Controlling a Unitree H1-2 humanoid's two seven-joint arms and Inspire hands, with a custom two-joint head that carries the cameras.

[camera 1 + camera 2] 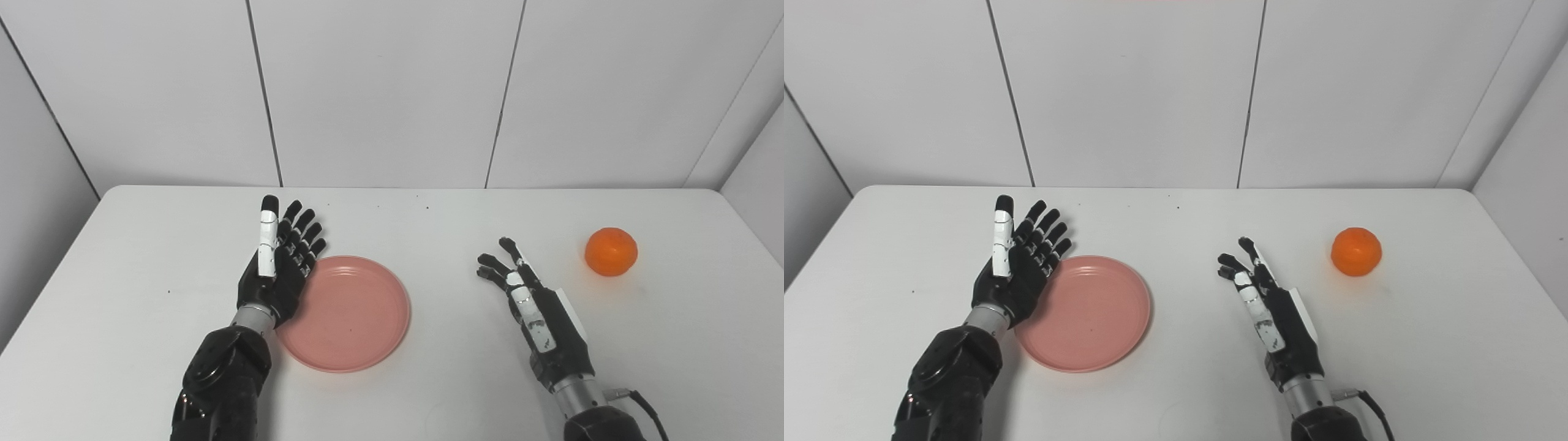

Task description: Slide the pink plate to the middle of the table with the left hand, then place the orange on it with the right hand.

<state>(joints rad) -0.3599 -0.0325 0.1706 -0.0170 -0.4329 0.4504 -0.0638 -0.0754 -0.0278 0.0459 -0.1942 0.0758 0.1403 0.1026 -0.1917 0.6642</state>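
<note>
writing: no brand, label or readable text showing on anything; only white patches on both hands.
pink plate: lying flat on the white desk, left of centre, nearer the front edge than the back; round, shallow, raised rim, plain salmon-pink, glossy, nothing sitting in it.
left hand: standing edge-on at the plate's left rim, palm facing the plate, fingers stretched out straight and spread a little, pointing away from the robot; holding nothing. Heel of the palm and wrist overlapping the plate's left edge in both views; cannot tell if it is really touching the rim or hanging just above it.
plate vs left fingers: fingertips reaching past the plate's far-left rim, plate lying to the right of the palm.
orange: sitting on the desk at far right, well apart from the plate; round, bright orange, slightly dimpled skin, small soft shadow underneath.
right hand: hovering low over the desk right of centre, edge-on with the thumb side up, palm facing left, fingers loosely curled but apart, gripping nothing; pointing up and left.
orange vs right fingers: orange lying to the right of and a bit beyond the fingertips, clear gap between, no contact.
cable: thin dark cable running off the right wrist toward the bottom edge.
background: pale panelled wall with dark seams standing behind the desk.
</note>
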